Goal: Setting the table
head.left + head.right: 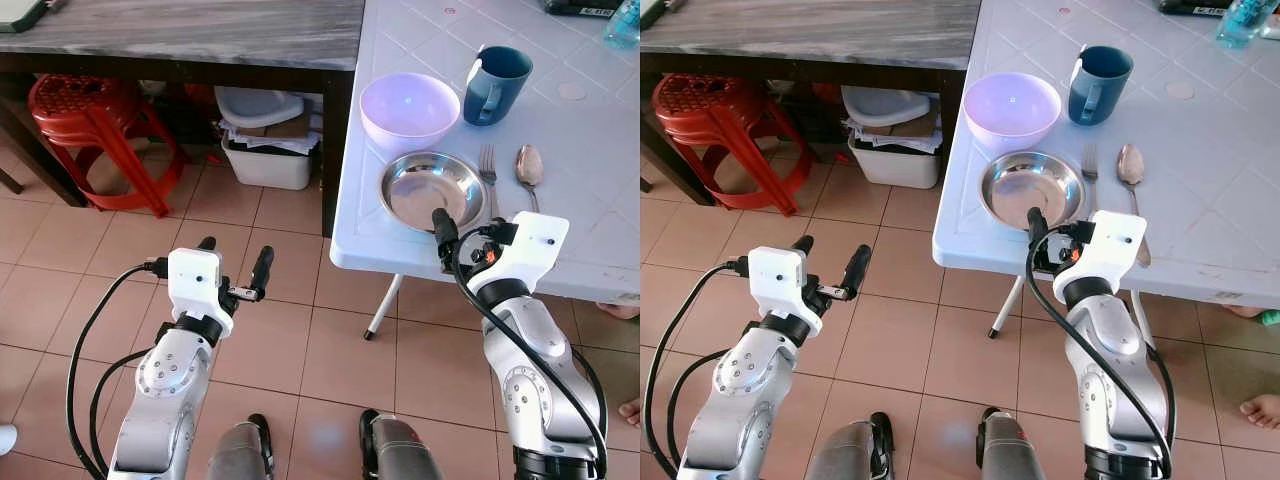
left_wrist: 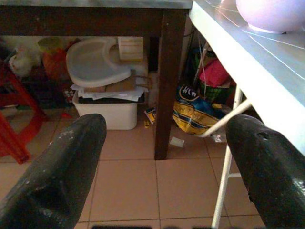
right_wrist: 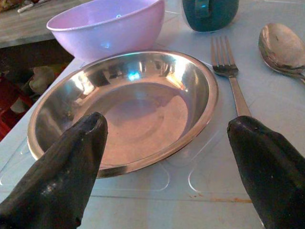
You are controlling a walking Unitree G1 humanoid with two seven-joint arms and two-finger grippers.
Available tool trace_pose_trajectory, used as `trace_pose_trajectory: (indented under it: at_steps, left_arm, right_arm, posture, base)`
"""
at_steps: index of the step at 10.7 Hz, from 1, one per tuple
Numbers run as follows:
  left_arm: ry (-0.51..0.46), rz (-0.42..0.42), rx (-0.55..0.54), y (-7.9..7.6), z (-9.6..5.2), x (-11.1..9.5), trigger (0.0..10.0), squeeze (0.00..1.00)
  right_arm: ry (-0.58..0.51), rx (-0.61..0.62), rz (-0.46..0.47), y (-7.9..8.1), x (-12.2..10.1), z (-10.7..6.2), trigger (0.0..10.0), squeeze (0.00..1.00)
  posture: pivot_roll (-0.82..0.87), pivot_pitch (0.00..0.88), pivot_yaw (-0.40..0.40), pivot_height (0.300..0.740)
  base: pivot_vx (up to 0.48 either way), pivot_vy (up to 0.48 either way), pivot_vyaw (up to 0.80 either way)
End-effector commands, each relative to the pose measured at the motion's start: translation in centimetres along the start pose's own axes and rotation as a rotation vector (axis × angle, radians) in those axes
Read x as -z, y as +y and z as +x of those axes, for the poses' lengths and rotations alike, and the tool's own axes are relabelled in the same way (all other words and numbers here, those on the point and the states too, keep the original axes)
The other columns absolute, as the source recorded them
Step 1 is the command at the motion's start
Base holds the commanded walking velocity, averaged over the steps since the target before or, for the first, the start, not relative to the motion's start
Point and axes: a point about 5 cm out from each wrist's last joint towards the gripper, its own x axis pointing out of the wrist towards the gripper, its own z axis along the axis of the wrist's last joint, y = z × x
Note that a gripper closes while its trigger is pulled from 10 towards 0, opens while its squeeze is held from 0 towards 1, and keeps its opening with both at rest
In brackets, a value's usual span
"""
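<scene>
Steel plate: the steel plate (image 1: 432, 187) lies empty at the near edge of the white surface (image 1: 590, 150), directly ahead of the right pincer.
Right pincer: the right pincer (image 3: 167, 157) sits low over that near edge with its fingers spread wide apart, holding nothing; one fingertip is over the plate's near rim, the other beside the fork handle.
Left pincer: the left pincer (image 1: 235, 262) hangs over the tiled floor (image 1: 270, 330), well off the surface, fingers apart and empty.
Settings: a lilac bowl (image 1: 408, 108), empty, sits just behind the plate; a blue mug (image 1: 495, 84) is beside the bowl; a fork (image 1: 488, 172) and a spoon (image 1: 529, 167) lie just right of the plate.
Edges and room: bare white top lies right of the spoon; a dark wooden table (image 1: 200, 35) adjoins on the left.
Under the table: a red stool (image 1: 95, 125) and a white bin (image 1: 265, 160) stuffed with papers.
</scene>
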Motion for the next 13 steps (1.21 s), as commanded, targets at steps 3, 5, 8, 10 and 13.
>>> trace_pose_trajectory:
  at_steps: [3,5,8,10,13]
  left_arm:
    - [0.005,0.005,0.006,0.0,-0.2,0.0,10.0,0.0]
    - [0.005,0.005,0.006,0.0,-0.2,0.0,10.0,0.0]
    - [0.005,0.005,0.006,0.0,-0.2,0.0,10.0,0.0]
    - [0.005,0.005,0.006,0.0,-0.2,0.0,10.0,0.0]
    - [-0.029,0.008,0.012,0.0,0.6,-0.6,10.0,0.0]
  right_arm:
    - [-0.005,-0.001,-0.01,0.1,-0.2,-0.2,10.0,0.0]
    - [-0.005,-0.001,-0.01,0.1,-0.2,-0.2,10.0,0.0]
    - [-0.005,-0.001,-0.01,0.1,-0.2,-0.2,10.0,0.0]
    - [-0.005,-0.001,-0.01,0.1,-0.2,-0.2,10.0,0.0]
    - [-0.04,0.025,-0.075,0.2,0.0,-1.6,10.0,0.0]
  posture:
    - [-0.07,0.232,0.048,0.74]
    - [-0.07,0.232,0.048,0.74]
    - [-0.07,0.232,0.048,0.74]
    - [-0.07,0.232,0.048,0.74]
    - [-0.08,0.211,0.057,0.74]
  base:
    - [0.0,0.0,0.0]
    - [0.0,0.0,0.0]
    - [0.0,0.0,0.0]
    - [0.0,0.0,0.0]
    - [0.0,0.0,0.0]
